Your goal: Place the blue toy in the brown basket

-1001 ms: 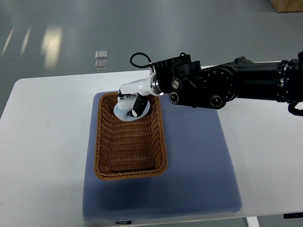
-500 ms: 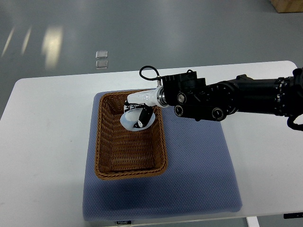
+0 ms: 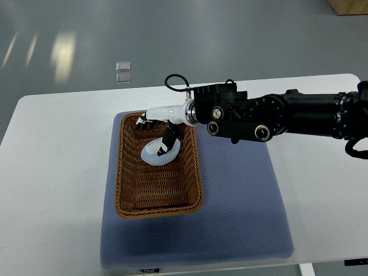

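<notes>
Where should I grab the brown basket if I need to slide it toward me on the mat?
Probably the near short rim of the brown basket, coming from the robot's side. That woven edge is bare and open all along, and the basket lies lengthwise toward you. The far end is crowded: the right hand is over it and the pale toy lies inside there.

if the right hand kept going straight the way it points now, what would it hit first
The right hand points toward the picture's left over the brown basket. It would probably meet the basket's far-left rim first, unless it is high enough to clear it; depth is unclear.
</notes>
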